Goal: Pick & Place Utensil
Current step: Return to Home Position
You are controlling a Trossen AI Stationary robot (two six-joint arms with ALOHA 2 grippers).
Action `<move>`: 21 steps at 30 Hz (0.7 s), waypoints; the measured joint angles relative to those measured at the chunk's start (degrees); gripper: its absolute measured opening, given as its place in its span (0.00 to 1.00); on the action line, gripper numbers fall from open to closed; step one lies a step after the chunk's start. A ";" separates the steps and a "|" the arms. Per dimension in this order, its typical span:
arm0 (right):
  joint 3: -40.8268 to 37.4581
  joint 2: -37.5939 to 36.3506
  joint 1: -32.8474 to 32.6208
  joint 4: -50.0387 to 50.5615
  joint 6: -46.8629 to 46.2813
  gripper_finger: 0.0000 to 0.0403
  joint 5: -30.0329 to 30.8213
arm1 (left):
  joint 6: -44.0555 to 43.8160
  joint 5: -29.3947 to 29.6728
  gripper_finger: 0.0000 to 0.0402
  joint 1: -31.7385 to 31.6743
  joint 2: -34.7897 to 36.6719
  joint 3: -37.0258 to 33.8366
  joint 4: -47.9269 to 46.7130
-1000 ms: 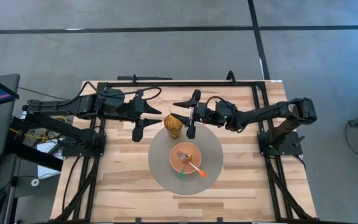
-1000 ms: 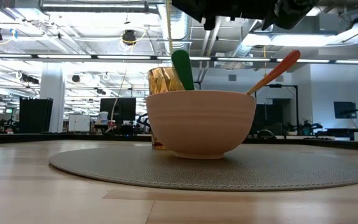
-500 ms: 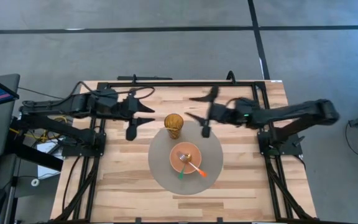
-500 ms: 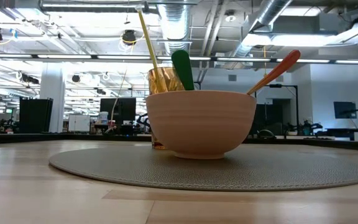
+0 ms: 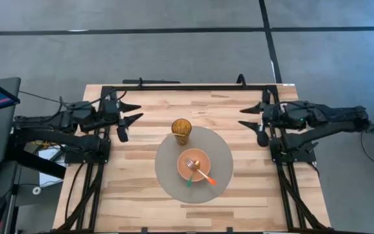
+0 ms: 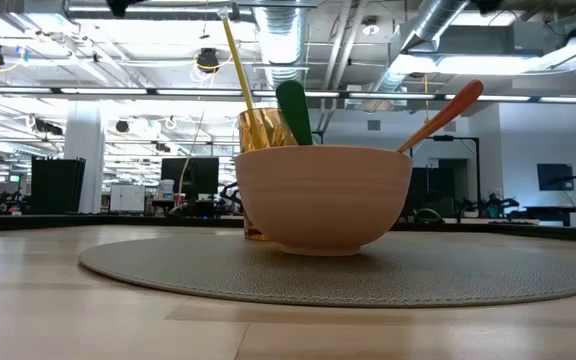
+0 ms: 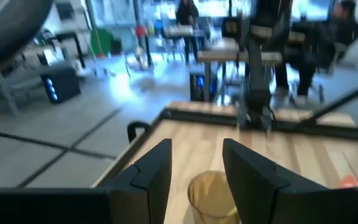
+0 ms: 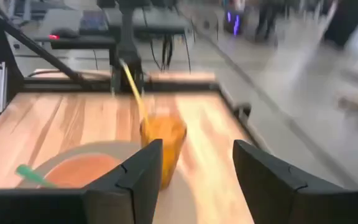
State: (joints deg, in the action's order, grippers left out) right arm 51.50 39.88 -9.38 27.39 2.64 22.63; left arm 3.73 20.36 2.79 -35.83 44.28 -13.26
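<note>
A tan bowl (image 5: 195, 167) stands on a round grey mat (image 5: 221, 156). Two utensils lean in it, one with a green handle (image 6: 293, 110) and one with an orange handle (image 6: 443, 115). An amber cup (image 5: 181, 130) stands at the mat's far edge. A thin yellow stick (image 6: 238, 65) leans inside it against the rim. My left gripper (image 5: 130, 117) is open near the table's left edge, well left of the cup. My right gripper (image 5: 249, 116) is open near the right edge. Each wrist view shows the cup (image 7: 213, 196) (image 8: 162, 140) ahead of the open fingers.
A black metal frame (image 5: 187, 87) runs along the table's far edge and down both sides. Bare wood lies between each gripper and the mat, and along the near edge (image 5: 187, 214). People sit at desks in the room beyond the table in the left wrist view.
Both arms have drawn back from beside the cup, the left toward the table's left edge and the right toward its right edge. The yellow stick stood upright over the cup under the grippers; it now leans in the cup with its top tipped aside.
</note>
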 joint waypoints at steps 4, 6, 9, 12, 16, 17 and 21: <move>-5.67 -4.11 0.37 0.46 -3.62 0.45 2.54 | -0.11 0.74 0.36 0.00 5.52 -8.90 9.59; -9.94 -6.79 0.78 -3.61 -2.45 0.44 4.18 | -0.10 1.18 0.36 0.00 7.61 -12.55 14.10; -15.97 -11.50 1.55 -9.01 -1.15 0.44 4.08 | -0.15 2.44 0.36 0.00 10.36 -17.08 17.17; -21.71 -16.91 1.72 -10.62 -2.51 0.44 -0.81 | -0.12 4.64 0.36 0.00 13.28 -20.04 18.05; -27.76 -24.35 1.67 -15.31 -3.88 0.44 -8.22 | -0.47 6.36 0.36 0.00 18.27 -23.80 18.56; -29.29 -26.25 1.51 -16.07 -4.21 0.43 -10.66 | -0.99 6.34 0.36 0.00 19.51 -24.90 18.85; -34.41 -33.11 0.65 -18.01 -4.37 0.44 -17.52 | -2.59 6.25 0.36 0.00 24.49 -29.92 21.77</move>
State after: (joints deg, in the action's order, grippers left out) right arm 17.09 6.77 -8.73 9.38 -1.73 5.11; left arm 1.14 26.61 2.79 -11.34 14.36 8.51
